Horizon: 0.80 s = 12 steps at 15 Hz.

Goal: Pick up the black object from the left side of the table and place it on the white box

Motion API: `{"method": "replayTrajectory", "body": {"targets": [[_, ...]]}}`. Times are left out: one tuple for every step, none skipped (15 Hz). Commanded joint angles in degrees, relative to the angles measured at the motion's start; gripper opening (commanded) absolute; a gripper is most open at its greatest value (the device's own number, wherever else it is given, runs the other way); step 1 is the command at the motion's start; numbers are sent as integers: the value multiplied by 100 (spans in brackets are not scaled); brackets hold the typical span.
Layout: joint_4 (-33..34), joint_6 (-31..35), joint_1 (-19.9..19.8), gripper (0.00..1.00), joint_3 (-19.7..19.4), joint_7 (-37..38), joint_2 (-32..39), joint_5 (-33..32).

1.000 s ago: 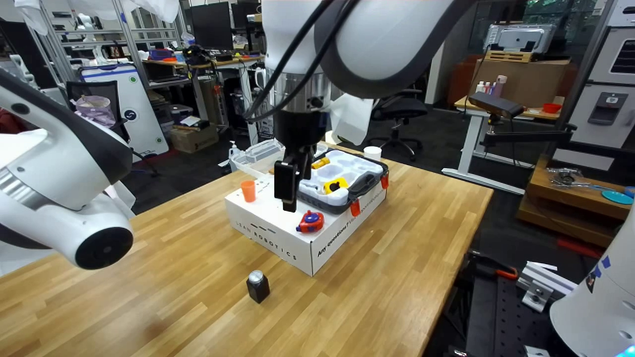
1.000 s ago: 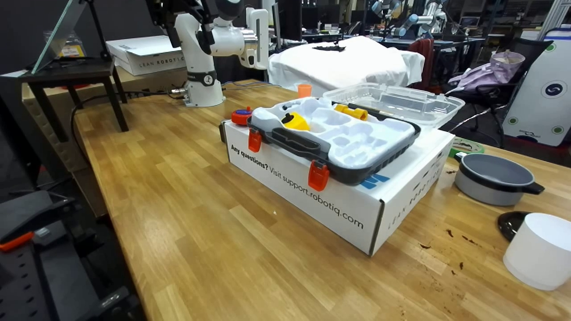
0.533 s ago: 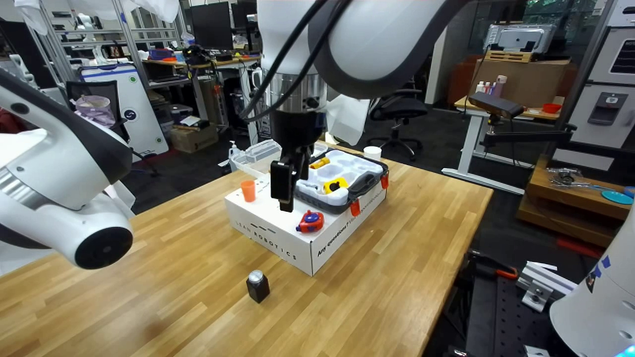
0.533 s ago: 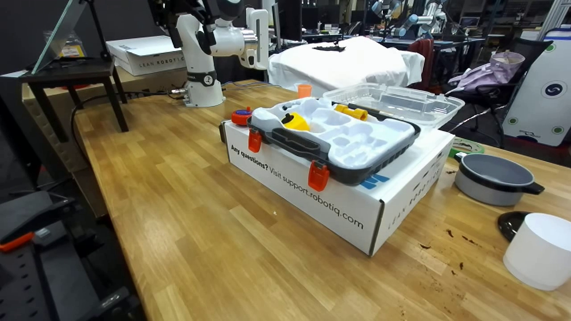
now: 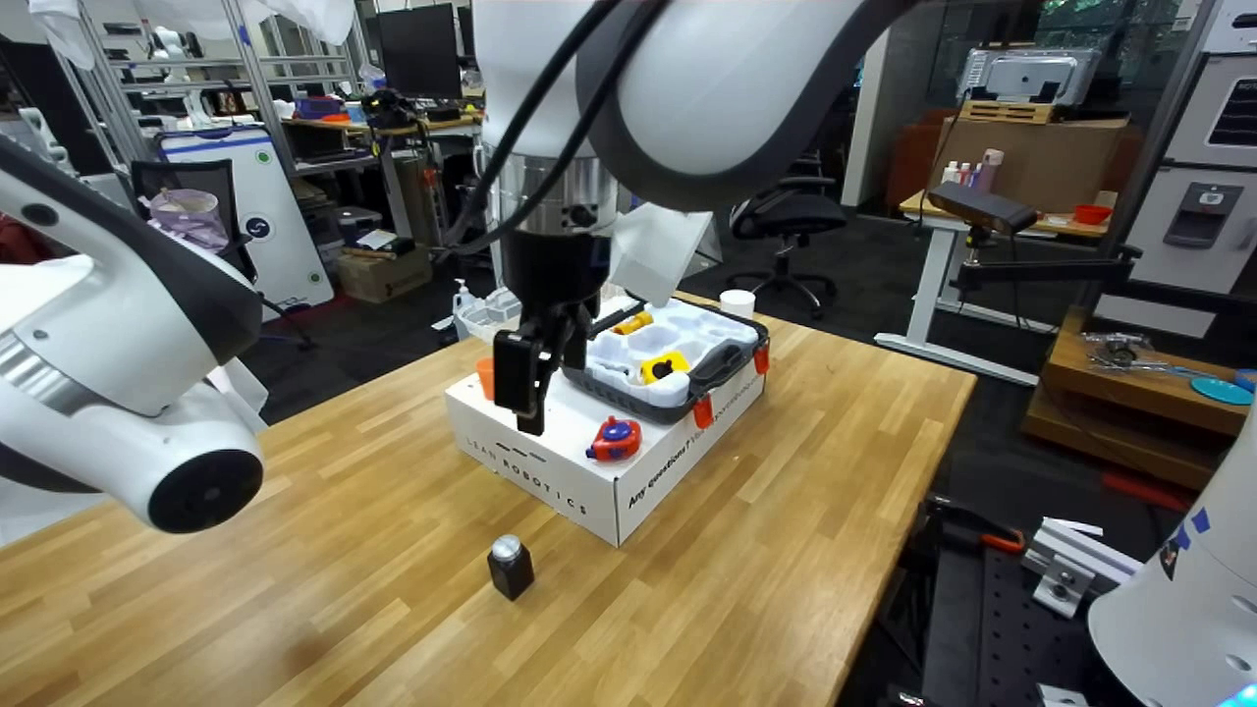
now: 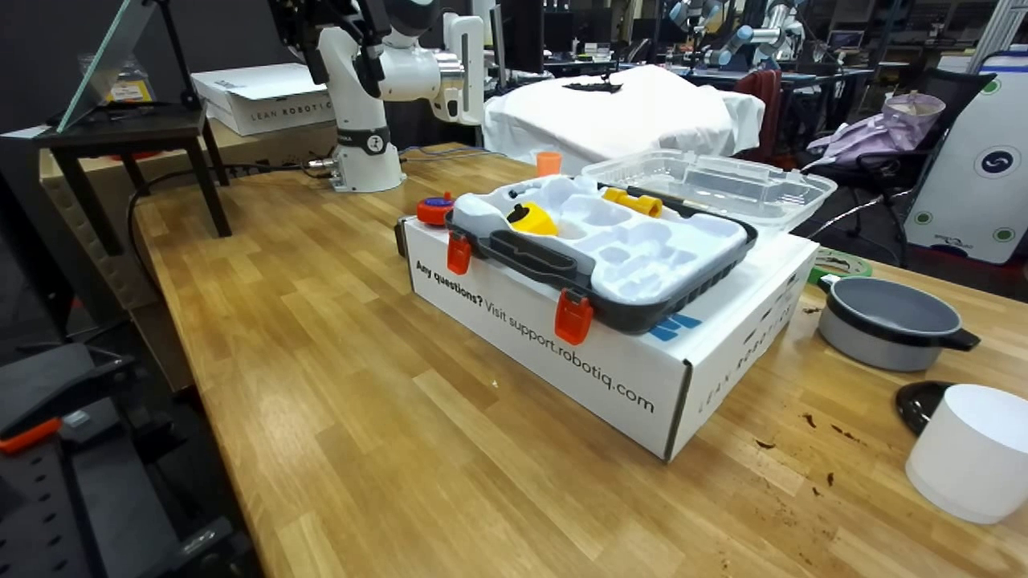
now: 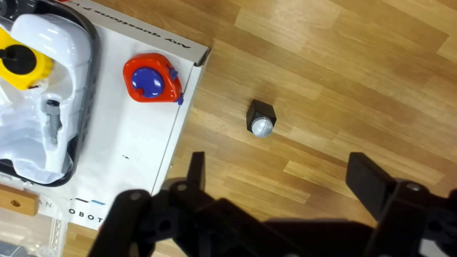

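Note:
The black object (image 5: 511, 574) is a small dark block with a silvery round top. It stands on the wood table (image 5: 344, 599) beside the white box (image 5: 535, 481), apart from it. In the wrist view the black object (image 7: 260, 110) lies ahead of the open fingers, between their lines but nearer the left one. My gripper (image 5: 548, 388) is open, with nothing between its fingers, and hangs high, over the near part of the box in that exterior view. The white box also shows in an exterior view (image 6: 546, 341) and in the wrist view (image 7: 130, 139).
On the box lie a red tape measure (image 7: 171, 87), an open tool case (image 6: 642, 317), an orange cup (image 6: 548, 164) and a clear lid (image 6: 723, 189). A grey pot (image 6: 883, 321) and a white cup (image 6: 972, 449) stand beyond it. Another white arm (image 5: 128, 373) reaches in.
My gripper has moved left and slightly down in an exterior view, towards the side where the black object stands. The black object and the box have not moved.

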Motion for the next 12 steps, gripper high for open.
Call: {"method": "replayTrajectory", "body": {"targets": [[579, -12, 129, 100, 22, 574, 670, -255], [737, -53, 194, 100, 1, 757, 868, -343], [886, -62, 263, 100, -33, 914, 1063, -428], [1060, -88, 342, 100, -80, 1096, 1276, -567], [1237, -141, 414, 100, -121, 1227, 1480, -632], [1380, -181, 484, 100, -164, 1351, 1642, -684], [1517, -216, 548, 100, -202, 1426, 1794, -691], [1628, -246, 603, 100, -235, 1494, 1912, -633], [1343, -1, 552, 100, -210, 1277, 1743, -514], [1413, 4, 587, 100, -233, 1296, 1835, -508], [1408, 8, 593, 100, -237, 1295, 1850, -507], [1407, 8, 593, 100, -237, 1296, 1838, -508]]}}
